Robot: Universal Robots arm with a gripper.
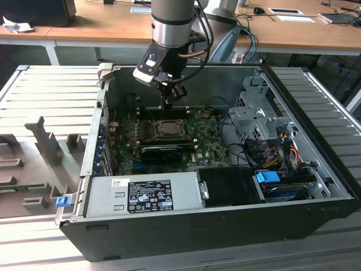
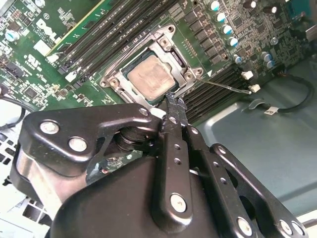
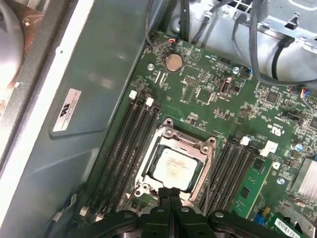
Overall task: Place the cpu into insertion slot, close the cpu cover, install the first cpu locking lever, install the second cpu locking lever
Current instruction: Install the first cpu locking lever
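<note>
Tool (image 2: 174, 100) near dull grey-silver seated cpu (image 2: 151, 78)

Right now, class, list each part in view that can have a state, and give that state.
cpu, seated in the insertion slot.
cpu cover, lowered flat around the cpu.
locking lever, sticking out from the cover's corner, seemingly unlatched.
gripper, shut, tips at the cover's edge.
computer case, open, side panel off.
</note>
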